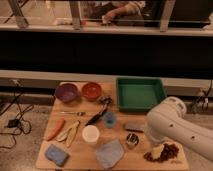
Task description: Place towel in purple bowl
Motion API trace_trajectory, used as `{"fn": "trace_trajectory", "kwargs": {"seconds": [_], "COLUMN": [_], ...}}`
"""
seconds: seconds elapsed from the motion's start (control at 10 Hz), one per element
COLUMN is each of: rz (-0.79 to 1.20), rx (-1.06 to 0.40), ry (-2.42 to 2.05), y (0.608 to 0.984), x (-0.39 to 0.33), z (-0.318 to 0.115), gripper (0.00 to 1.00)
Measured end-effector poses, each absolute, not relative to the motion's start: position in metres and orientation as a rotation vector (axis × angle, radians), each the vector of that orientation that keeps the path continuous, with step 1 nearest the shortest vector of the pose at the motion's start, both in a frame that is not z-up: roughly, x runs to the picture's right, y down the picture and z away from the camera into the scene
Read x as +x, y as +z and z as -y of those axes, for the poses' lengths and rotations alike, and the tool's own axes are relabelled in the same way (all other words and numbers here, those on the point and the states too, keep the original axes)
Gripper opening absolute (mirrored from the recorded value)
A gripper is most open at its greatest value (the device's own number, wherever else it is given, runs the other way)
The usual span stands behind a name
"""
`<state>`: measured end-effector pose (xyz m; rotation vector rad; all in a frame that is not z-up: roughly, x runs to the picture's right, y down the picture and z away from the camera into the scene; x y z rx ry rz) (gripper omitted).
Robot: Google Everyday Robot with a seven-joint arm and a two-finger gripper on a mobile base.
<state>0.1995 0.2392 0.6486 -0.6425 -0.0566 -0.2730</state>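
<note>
The towel (110,153) is a flat pale grey-blue cloth at the front middle of the wooden table (80,159). The purple bowl (66,92) stands at the back left, beside the red-orange bowl (92,91). My white arm (167,125) hangs over the table's right side, to the right of the towel and far from the purple bowl. My gripper is partly hidden behind the arm's thick white link, so only part of it shows.
A green tray (140,93) sits at the back right. A white cup (90,134), a blue cup (109,118), a small metal cup (132,140), a grey pad (134,126), a carrot (54,129), a blue pad (56,154) and dark red fruit (169,153) lie around the table.
</note>
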Motion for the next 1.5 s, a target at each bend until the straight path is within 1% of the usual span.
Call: {"fn": "trace_trajectory", "kwargs": {"seconds": [0.1,0.8,1.0,1.2,1.5], "rz": [0.085,0.088,0.101,0.115,0.172], "rx": [-0.651,-0.651,-0.681,-0.699,-0.722], "ry": [-0.308,-0.311,-0.341,-0.388,-0.483], "y": [0.646,0.647,0.646,0.645,0.644], "x": [0.191,0.192,0.181,0.153,0.09], "z": [-0.25,-0.251,-0.27,-0.292,-0.325], "gripper": [0.8,0.8,0.8,0.8,0.8]}}
